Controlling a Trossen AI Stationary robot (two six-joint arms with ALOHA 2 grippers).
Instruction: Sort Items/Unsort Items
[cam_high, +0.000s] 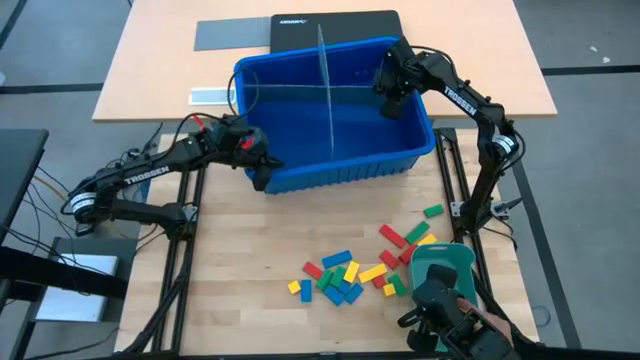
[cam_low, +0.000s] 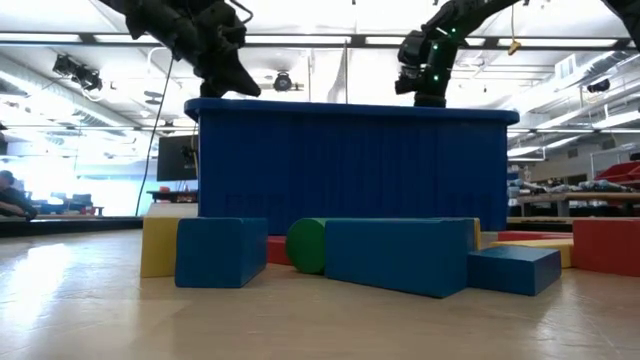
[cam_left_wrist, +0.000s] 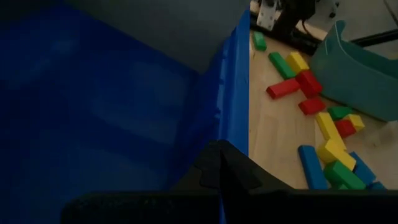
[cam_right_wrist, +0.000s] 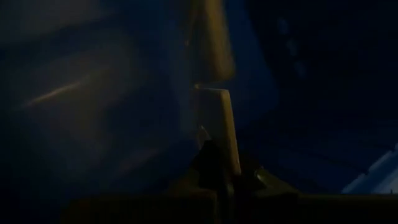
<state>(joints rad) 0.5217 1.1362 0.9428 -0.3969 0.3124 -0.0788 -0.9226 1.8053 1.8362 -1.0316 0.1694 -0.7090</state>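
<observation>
Several red, yellow, green and blue blocks (cam_high: 345, 275) lie loose on the table in front of a big blue bin (cam_high: 300, 130); they also show in the left wrist view (cam_left_wrist: 298, 74). In the bin, grey divider sheets (cam_high: 325, 90) stand crossed, on edge. My left gripper (cam_high: 262, 172) is shut at the bin's near left corner. My right gripper (cam_high: 390, 98) reaches down into the bin's far right part and is shut on the cross divider (cam_right_wrist: 217, 124). My left gripper is just above the rim of the bin's near wall (cam_left_wrist: 231, 140) at its left end, holding nothing. It comes slanting down from the table's left. The bin stands on the table. My right gripper pinches the cross divider's top edge (cam_right_wrist: 219, 140) near its right end, between its two fingers, from above. The fingers lie across the thin sheet, which stands upright in the bin.
A teal tray (cam_high: 445, 262) lies at the near right beside the blocks, with a dark device (cam_high: 445, 315) at the table's near edge. A black mat (cam_high: 335, 30), a grey sheet (cam_high: 232, 34) and a white strip (cam_high: 212, 96) lie behind and left of the bin.
</observation>
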